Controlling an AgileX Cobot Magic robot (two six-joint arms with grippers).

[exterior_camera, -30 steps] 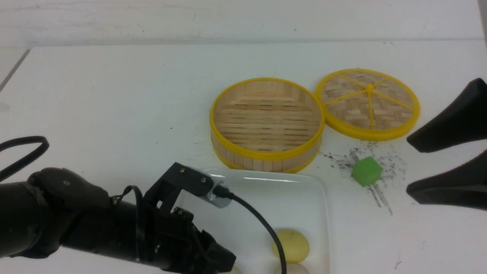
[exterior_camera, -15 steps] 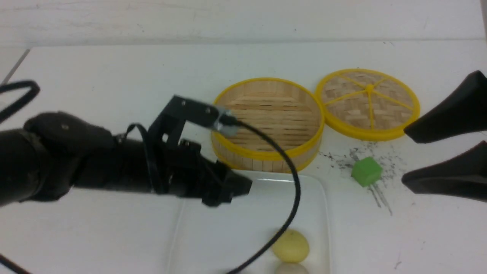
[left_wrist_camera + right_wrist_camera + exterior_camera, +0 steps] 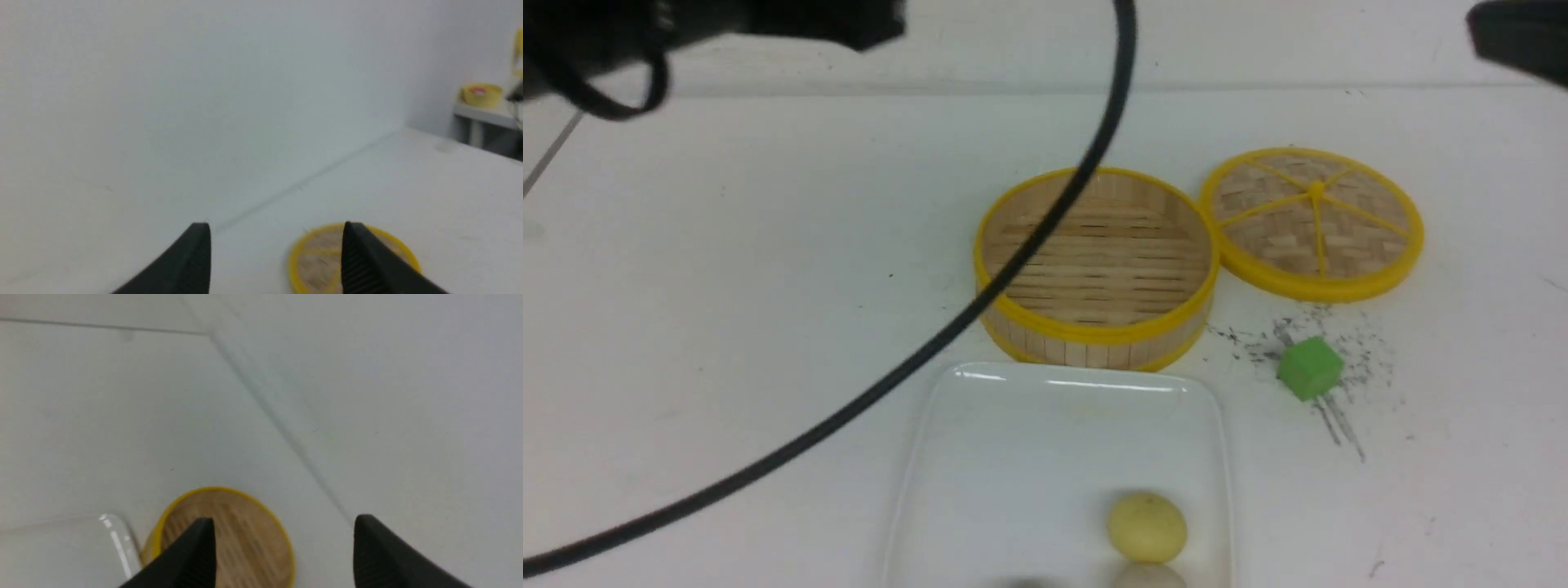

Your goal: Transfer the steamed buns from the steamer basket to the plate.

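Front view: the steamer basket sits mid-worktop with only its slatted floor showing inside. Its woven lid lies flat just to the right, rims about touching. Right in front of the basket is the white plate. The pale yellow bun is on the plate's near right part, and an off-white bun is right behind it toward the camera, cut off by the frame. A greyish sliver also pokes in at the plate's near edge, too cropped to call. A green cube sits on the worktop right of the plate, among dark scuff marks. The left arm is up in the top left corner, and its black cable swoops across the basket.

Left wrist view: the left end effector is spread wide with nothing between the fingers. The lid is below, partly behind 1 finger. A yellow bowl sits on a side table way in the back.

Right wrist view: the right end effector is also gaping wide and holding nothing. The steamer basket is below it, with the plate's corner just beside.
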